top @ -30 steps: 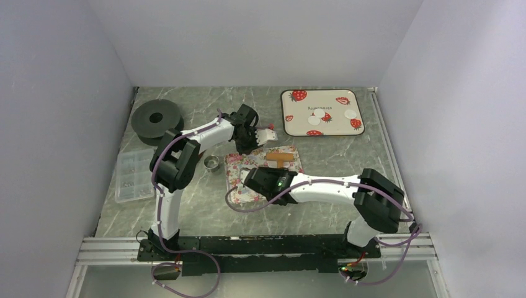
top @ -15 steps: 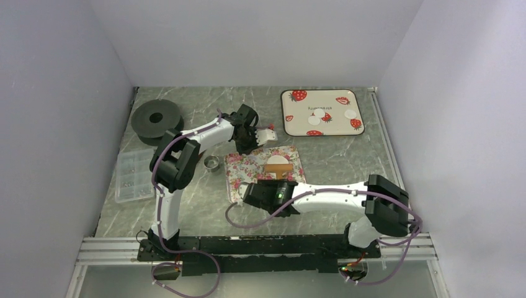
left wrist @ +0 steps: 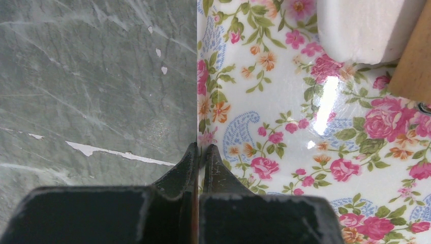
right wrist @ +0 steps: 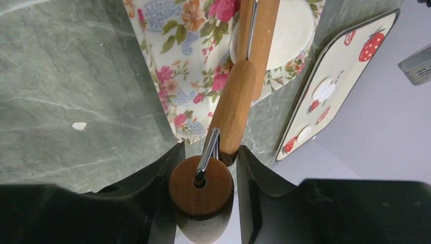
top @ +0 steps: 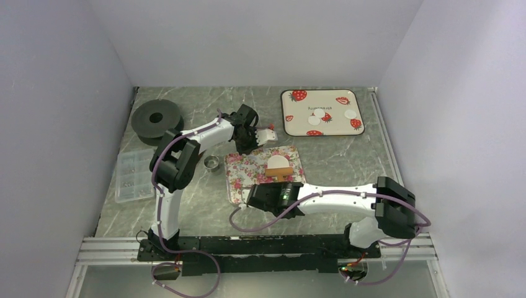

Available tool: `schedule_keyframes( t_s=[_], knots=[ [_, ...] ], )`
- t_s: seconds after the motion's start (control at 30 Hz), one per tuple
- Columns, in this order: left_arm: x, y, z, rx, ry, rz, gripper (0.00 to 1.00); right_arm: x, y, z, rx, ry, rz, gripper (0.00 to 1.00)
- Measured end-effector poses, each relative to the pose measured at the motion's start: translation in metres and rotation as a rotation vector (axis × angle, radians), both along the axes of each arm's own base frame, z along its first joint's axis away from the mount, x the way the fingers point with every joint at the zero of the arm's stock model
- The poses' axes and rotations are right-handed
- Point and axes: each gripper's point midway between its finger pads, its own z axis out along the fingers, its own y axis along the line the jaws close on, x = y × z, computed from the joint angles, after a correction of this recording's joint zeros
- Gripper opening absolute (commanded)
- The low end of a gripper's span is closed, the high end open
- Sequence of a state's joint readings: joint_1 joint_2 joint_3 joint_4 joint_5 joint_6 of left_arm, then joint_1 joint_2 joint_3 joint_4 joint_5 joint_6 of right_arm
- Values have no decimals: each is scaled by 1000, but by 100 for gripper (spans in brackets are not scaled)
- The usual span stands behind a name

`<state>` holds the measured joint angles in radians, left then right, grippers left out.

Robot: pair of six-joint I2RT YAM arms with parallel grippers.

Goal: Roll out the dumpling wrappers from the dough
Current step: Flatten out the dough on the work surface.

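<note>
Dough (right wrist: 292, 30) lies under the rolling pin (right wrist: 234, 112), pointing away from the right pincer (right wrist: 206, 155) clamping it; left pincer (left wrist: 199, 151) pinches the mat (left wrist: 284, 132).

Left arm (top: 201, 131): bent at the elbow, reached toward the centre of the top view.
Left gripper (left wrist: 198, 152): pointed downward, fingers pressed together.
Right arm (top: 338, 197): held low, stretched leftward across the lower middle.
Right gripper (right wrist: 209, 149): clamped around a wooden handle (right wrist: 202, 192).

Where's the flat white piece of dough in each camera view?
Top external: flat white dough at centre, on the flowered mat's far part.
Left wrist: top right corner, beside the wooden rolling pin.
Right wrist: top centre, partly under the pin.
Shared landmark: the flowered mat.
</note>
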<state>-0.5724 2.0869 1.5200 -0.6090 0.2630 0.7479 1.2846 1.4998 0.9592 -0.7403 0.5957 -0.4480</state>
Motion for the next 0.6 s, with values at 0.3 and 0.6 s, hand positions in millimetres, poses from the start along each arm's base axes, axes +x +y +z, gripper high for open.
schedule_keyframes(
  t_s=[0.3, 0.6],
  knots=[
    [0, 0, 0, 1, 0, 0, 0, 29, 0, 0, 42, -7, -50, 0],
    [0, 0, 0, 1, 1, 0, 0, 8, -6, 0, 42, 4, -4, 0]
  ],
)
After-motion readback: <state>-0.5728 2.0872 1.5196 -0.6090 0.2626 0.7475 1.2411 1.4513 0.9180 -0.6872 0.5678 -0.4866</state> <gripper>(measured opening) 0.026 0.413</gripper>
